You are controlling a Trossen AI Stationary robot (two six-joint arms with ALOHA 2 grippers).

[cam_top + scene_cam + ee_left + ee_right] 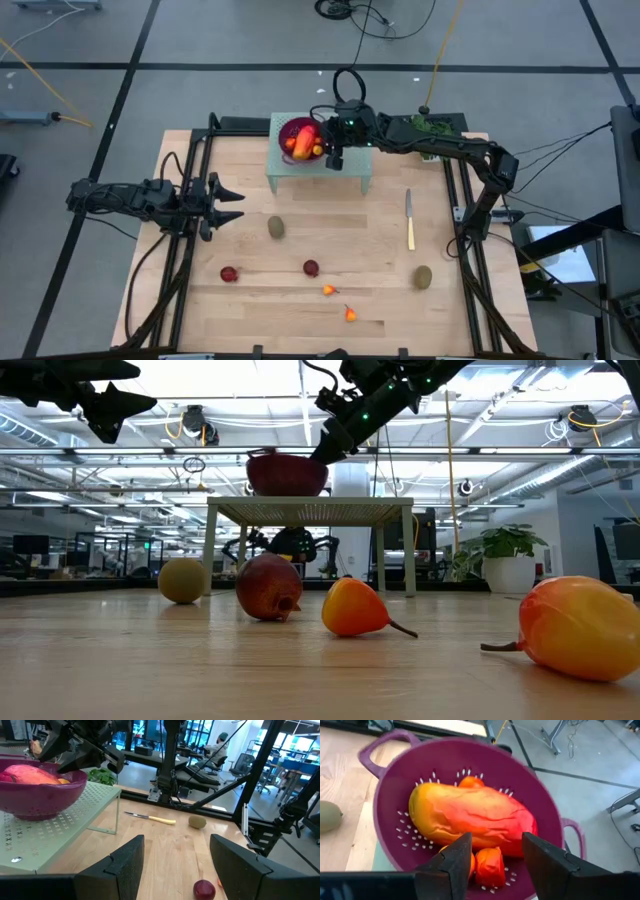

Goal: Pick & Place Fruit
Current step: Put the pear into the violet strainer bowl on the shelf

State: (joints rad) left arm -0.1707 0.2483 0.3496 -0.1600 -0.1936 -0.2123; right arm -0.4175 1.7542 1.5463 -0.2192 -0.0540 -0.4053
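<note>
Right wrist view: right gripper (492, 857) hovers over the purple bowl (390, 795), fingers apart, grasping nothing. Bowl holds the big red-orange fruit (470, 822) plus 3 small orange ones. Bowl sits on a green stand (352, 170). Left gripper (232, 203) parked at table's left side, released, empty. 2 brown-green ovals (276, 228), 2 dark red balls (311, 268), 2 small orange fruits (350, 314) lie on the table (250, 300).
</note>
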